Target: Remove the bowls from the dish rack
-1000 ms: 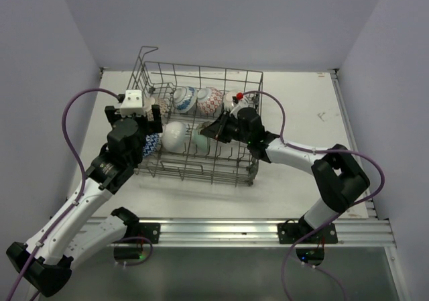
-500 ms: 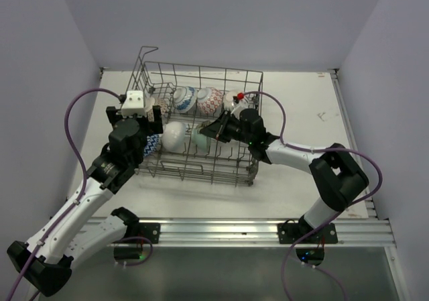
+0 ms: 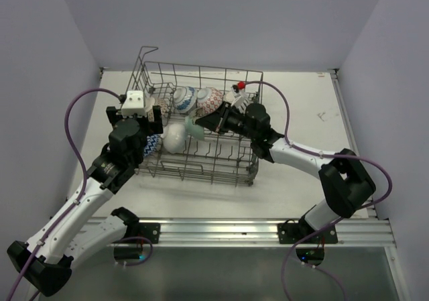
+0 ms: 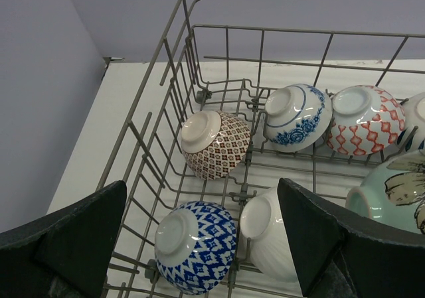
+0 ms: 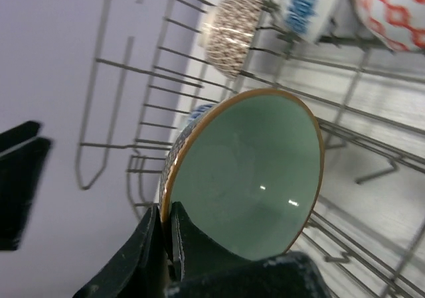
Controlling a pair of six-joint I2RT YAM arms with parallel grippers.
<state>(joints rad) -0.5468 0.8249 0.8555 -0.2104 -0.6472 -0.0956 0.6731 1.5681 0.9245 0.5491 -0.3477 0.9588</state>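
The table (image 3: 305,110) shows open surface to the right of the dish rack (image 3: 201,170), whose left wall stands near the enclosure's side. Six bowls sit upturned inside: brown-patterned bowl (image 4: 216,145), blue-floral bowl (image 4: 295,115), red-patterned bowl (image 4: 365,119) and whitish bowl behind, blue lattice bowl (image 4: 196,245) and white bowl (image 4: 269,235) in front. The right gripper (image 5: 166,228) pinches the rim of the pale green bowl (image 5: 249,178), tilted on edge just beside the white one. The left gripper (image 3: 135,118) hangs spread wide above the lattice bowl, grasping nothing

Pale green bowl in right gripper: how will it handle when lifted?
Pale green ceramic bowl looks glossy, probably slippery. Right gripper pinches only its rim, so it may pivot. Could chip against the grey wire dish rack.
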